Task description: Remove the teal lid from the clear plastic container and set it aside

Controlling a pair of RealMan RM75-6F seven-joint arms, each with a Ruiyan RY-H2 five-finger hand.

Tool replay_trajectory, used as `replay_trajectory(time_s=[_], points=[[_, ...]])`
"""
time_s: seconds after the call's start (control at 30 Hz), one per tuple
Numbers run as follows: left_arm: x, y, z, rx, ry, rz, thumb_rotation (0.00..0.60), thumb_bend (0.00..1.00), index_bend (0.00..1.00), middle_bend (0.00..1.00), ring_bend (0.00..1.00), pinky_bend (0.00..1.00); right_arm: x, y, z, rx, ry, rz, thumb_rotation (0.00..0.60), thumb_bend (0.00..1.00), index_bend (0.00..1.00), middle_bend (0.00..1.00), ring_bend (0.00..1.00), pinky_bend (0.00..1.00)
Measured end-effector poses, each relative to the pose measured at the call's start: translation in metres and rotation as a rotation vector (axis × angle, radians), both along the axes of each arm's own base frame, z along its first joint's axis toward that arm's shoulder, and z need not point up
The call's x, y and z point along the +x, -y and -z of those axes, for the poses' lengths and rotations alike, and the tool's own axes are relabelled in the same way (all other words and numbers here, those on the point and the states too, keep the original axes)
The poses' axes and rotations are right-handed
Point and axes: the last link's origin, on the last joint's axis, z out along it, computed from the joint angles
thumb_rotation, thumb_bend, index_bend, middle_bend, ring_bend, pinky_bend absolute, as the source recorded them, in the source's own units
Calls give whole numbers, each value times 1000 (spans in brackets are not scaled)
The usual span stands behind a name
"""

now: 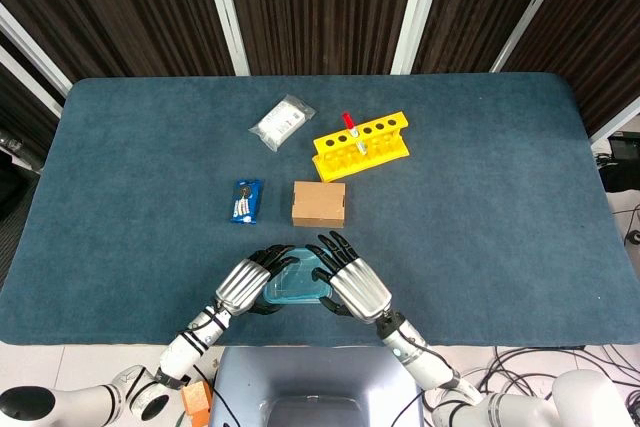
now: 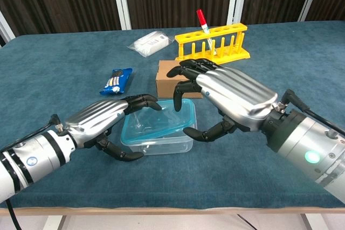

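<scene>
The clear plastic container (image 2: 156, 143) sits at the near edge of the blue table (image 1: 480, 207), right in front of me, its long axis running left to right across my chest view. The teal lid (image 2: 161, 119) is tilted: its right end is lifted off the rim, its left end lower on the box, so it slopes up toward my right. It is a see-through teal rectangle with rounded corners and a raised border; the box below is colourless with a teal tint at the rim. My right hand (image 2: 232, 98) has its fingers curled over the lid's raised right end with the thumb below, gripping it. My left hand (image 2: 105, 119) clamps the container's left side, fingers over the top edge, thumb low at the front. Just behind stands a brown cardboard box (image 1: 319, 204).
</scene>
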Motion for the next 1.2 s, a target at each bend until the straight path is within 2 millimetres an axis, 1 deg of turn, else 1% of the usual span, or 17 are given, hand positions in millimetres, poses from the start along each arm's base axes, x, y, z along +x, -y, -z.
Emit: replay_trajectory(time_s=[0.23,0.47,0.6,0.73,0.83,1.0,1.07,1.13,1.17,1.2], points=[[-1,-2,-2,4,6,-1,600,293,681,597,312,405,1,3,8,-13,-10,-27,600,252,471,122,0,0],[-3,-2,-3,-2,6,1,600,293,679,596,317,406,2,9,12,-21,-22,-22,600,252,510,123,0,0],[-3,-2,-4,-2,6,2,600,294,677,595,316,406,5,10,16,-15,-21,-23,600,252,530,125,0,0],[-2,-2,-4,0,12,3,600,294,653,577,316,405,8,7,19,-14,-30,-35,600,319,573,142,0,0],[-1,-2,-4,4,25,7,600,295,620,553,316,403,11,6,23,-17,-42,-43,600,367,624,160,0,0],[1,0,-4,4,43,15,600,295,556,491,300,375,13,6,29,-10,-55,-35,600,420,671,171,0,0],[2,0,-4,3,45,17,600,296,467,408,264,335,13,6,30,-10,-57,-38,600,442,700,183,3,0],[2,1,-4,1,51,18,600,296,375,328,217,300,13,5,31,-12,-61,-49,600,443,721,190,7,0],[3,2,-6,0,62,16,600,297,309,270,173,280,14,4,31,-13,-58,-54,600,443,732,194,9,0],[3,2,-7,-1,71,13,600,297,274,238,146,269,14,3,31,-15,-54,-59,600,444,740,199,13,0]])
